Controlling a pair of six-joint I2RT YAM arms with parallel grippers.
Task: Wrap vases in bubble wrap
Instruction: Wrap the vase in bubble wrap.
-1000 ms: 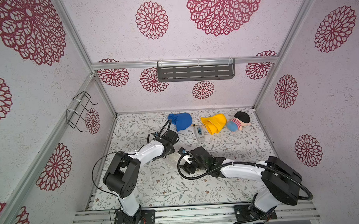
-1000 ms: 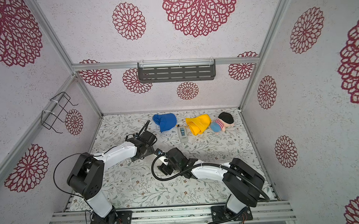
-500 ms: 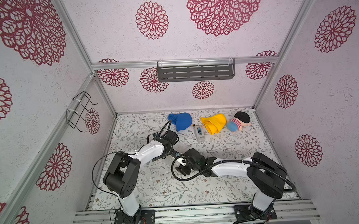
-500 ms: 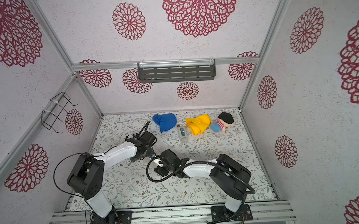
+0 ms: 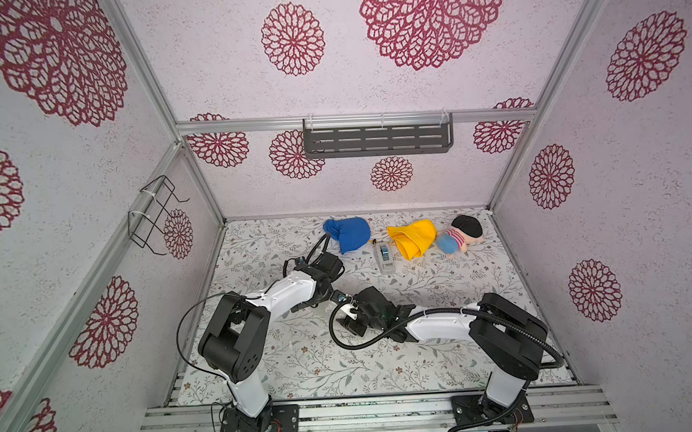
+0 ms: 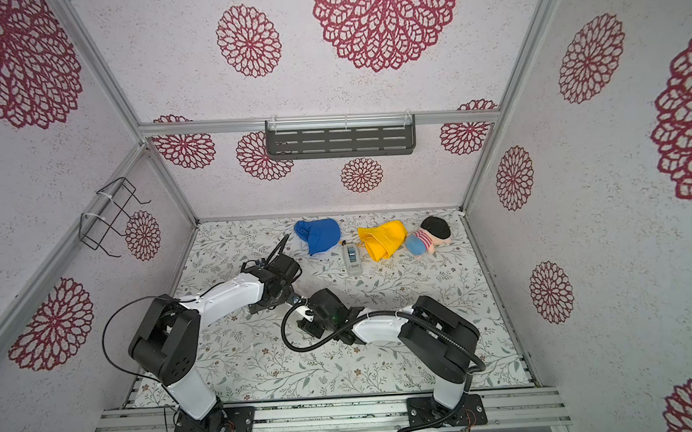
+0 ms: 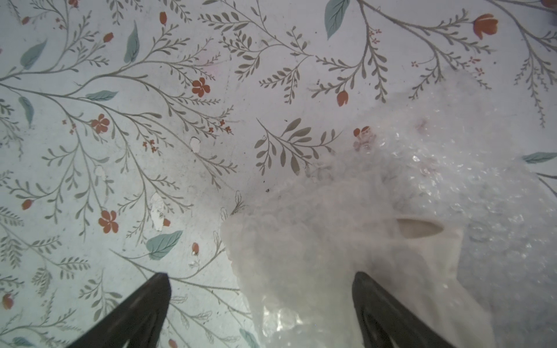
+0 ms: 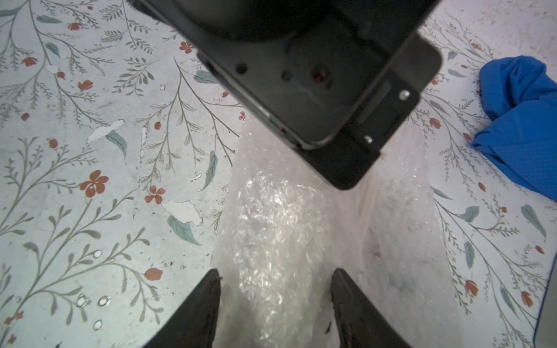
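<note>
Both grippers down on slim white vase [image 7: 316, 262], swathed in clear crinkly bubble wrap [image 8: 271, 229], centre of floral-print tabletop [image 5: 302, 359]. Wide-gaping left gripper [image 7: 260, 274] at bundle's edge; narrower right gripper [image 8: 275, 271] astride bundle, grip unclear. Next, likely: pinch loose flap, roll tight.

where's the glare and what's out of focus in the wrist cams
Right wrist view: bright glare on the bubble wrap; the left arm's housing, close to the lens, is blurred. Left wrist view: the wrap's near part looks hazy, the floral table sharp.

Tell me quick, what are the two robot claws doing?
Left gripper: open, gripping nothing.
Right gripper: jaws either side of the bubble wrap; whether it grips cannot be told.
</note>
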